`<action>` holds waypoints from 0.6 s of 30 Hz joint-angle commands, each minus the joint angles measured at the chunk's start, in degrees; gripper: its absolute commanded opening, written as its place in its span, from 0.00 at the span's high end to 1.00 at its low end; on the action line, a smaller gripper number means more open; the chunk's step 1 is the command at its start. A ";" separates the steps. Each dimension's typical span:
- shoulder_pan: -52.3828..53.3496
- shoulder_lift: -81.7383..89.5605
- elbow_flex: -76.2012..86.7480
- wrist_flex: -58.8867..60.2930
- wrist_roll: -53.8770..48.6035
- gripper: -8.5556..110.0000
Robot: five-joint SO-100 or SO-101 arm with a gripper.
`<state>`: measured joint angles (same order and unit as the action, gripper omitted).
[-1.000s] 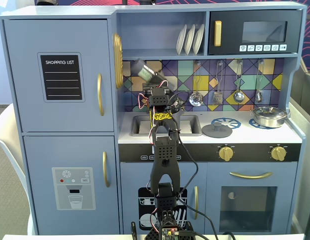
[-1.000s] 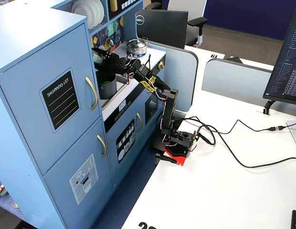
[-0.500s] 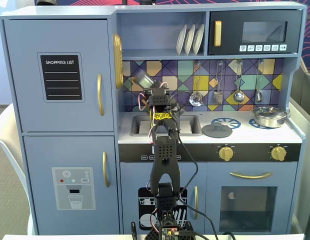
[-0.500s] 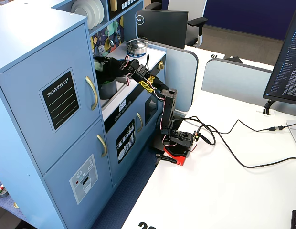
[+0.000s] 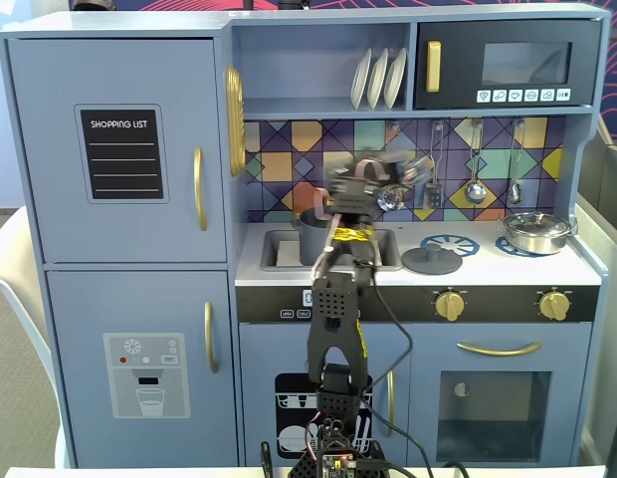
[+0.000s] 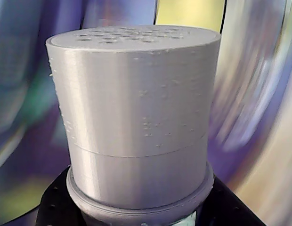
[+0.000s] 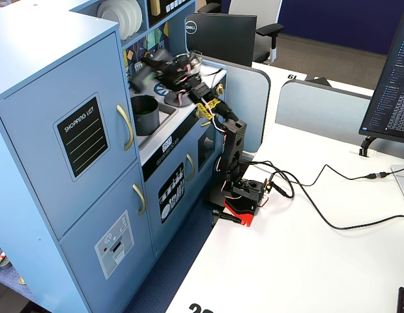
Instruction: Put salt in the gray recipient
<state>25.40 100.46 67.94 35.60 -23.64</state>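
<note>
My gripper (image 6: 139, 217) is shut on the salt (image 6: 136, 113). Its light gray holed cap fills the wrist view, and the black jaws sit on both sides of its base. In a fixed view the gripper (image 5: 376, 185) is a motion blur in front of the tiled backsplash, above the sink, and the shaker cannot be made out there. In a fixed view the blurred salt (image 7: 141, 79) hangs above the gray recipient (image 7: 145, 112). The gray recipient (image 5: 310, 235) stands in the sink, down and left of the gripper.
A flat gray lid (image 5: 431, 260) lies on the blue burner beside the sink. A shiny steel pot (image 5: 535, 231) stands at the right. Utensils (image 5: 475, 187) hang on the backsplash, and white plates (image 5: 378, 78) stand on the shelf above. The arm's cables (image 7: 306, 189) run across the white desk.
</note>
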 commanded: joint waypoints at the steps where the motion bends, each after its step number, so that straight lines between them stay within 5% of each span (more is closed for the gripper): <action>1: 14.33 5.80 2.02 -11.78 -31.20 0.93; 5: 20.92 4.57 8.96 -28.74 -49.66 0.93; 18: 25.84 -1.93 16.70 -35.33 -61.44 0.93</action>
<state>50.62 98.44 85.52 2.64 -82.53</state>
